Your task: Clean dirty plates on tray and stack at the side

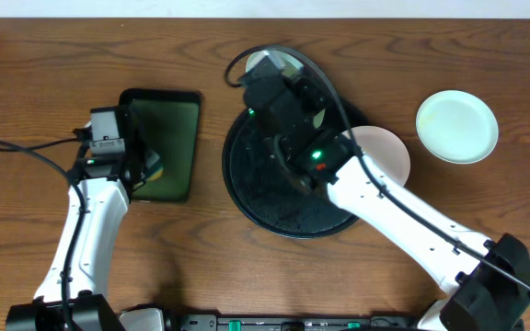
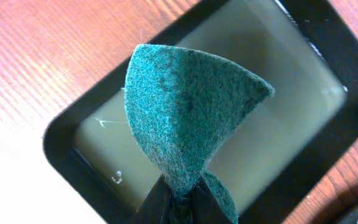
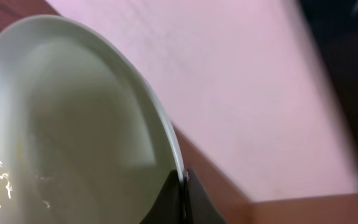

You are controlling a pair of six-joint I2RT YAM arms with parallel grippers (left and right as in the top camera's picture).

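My right gripper [image 3: 183, 182] is shut on the rim of a pale mint plate [image 3: 67, 124], held tilted over the far edge of the round black tray [image 1: 270, 210]. From overhead only a sliver of this plate [image 1: 267, 61] shows beyond the arm. A white plate [image 1: 386, 152] lies at the tray's right edge, partly under my right arm. Another mint plate [image 1: 457, 126] rests on the wooden table to the right. My left gripper [image 2: 182, 196] is shut on a folded green scouring pad [image 2: 185, 106].
The pad hangs over a small rectangular black tray [image 1: 166, 145] with murky liquid [image 2: 272, 118] inside, left of the round tray. A black cable [image 1: 26, 152] loops out from my left arm at the far left.
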